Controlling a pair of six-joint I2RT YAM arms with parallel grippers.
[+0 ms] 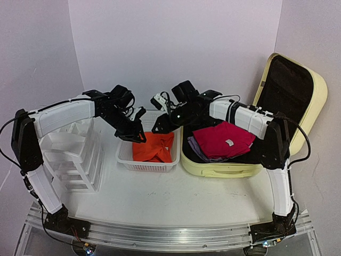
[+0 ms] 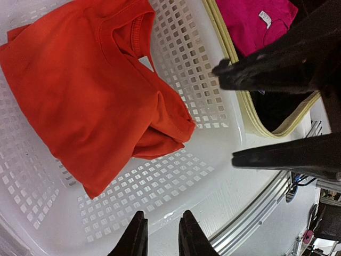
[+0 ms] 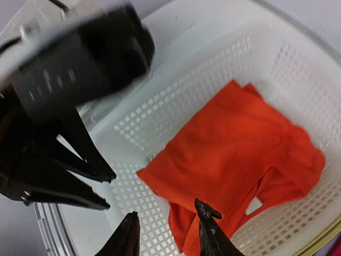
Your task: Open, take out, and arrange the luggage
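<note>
While over one basket (image 1: 123,155), two claws (image 1: 139,137) (image 1: 158,128); one orange shirt (image 1: 154,148), one luggage (image 1: 224,169).

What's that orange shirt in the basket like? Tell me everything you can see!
The orange T-shirt looks like soft knit cloth, with a ribbed round collar and short sleeves. It is loosely folded and rumpled, lying flat on the floor of the white mesh basket, toward the side nearest the yellow suitcase. Only the basket touches it; no jaws hold it.

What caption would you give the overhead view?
Orange shirt in the white basket, pink shirt in the open yellow suitcase.
</note>
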